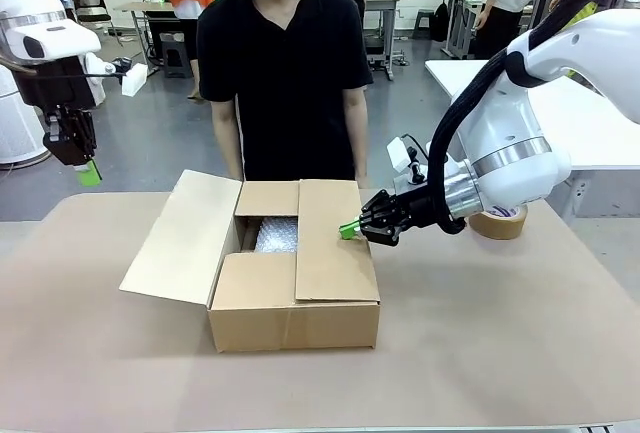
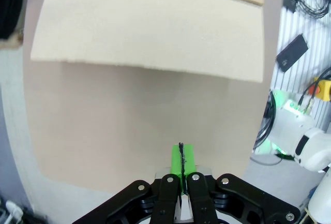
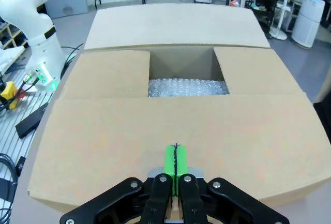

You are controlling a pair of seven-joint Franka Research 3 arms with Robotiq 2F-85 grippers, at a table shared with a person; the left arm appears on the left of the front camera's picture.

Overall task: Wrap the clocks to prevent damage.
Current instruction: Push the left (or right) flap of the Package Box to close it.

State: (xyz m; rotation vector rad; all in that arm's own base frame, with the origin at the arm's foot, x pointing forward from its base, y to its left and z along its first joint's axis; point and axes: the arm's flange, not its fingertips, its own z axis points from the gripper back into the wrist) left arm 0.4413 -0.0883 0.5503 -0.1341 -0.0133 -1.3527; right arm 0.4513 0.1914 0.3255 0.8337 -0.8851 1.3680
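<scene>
Bubble wrap (image 1: 277,236), judged to be around the clocks, is seen inside the cardboard box (image 1: 295,323) at the middle of the counter (image 1: 480,343), through the gap between the folded flaps.

The step in hand is judged to be the closing of the box. The right end effector (image 1: 347,230) is clenched, nothing is held, and its green tips are set at the outer edge of the right flap (image 1: 335,243). Whether the card is pressed or merely approached cannot be told. The flap is best pushed down with the closed tips used as one blunt point, lightly, so that the wrapped contents are not crushed and the box is not slid toward the counter's left edge. The left flap (image 1: 180,238) is spread outward and remains to be folded.

The right wrist is held nearly level and low, with the fingers aimed toward the counter's left edge. The arm is brought in from the counter's right side, past a roll of tape (image 1: 498,223) lying near the far right edge.

The left end effector (image 1: 90,173) is likewise clenched and empty. It is held high near the counter's far left corner, with the fingers pointing down.
</scene>
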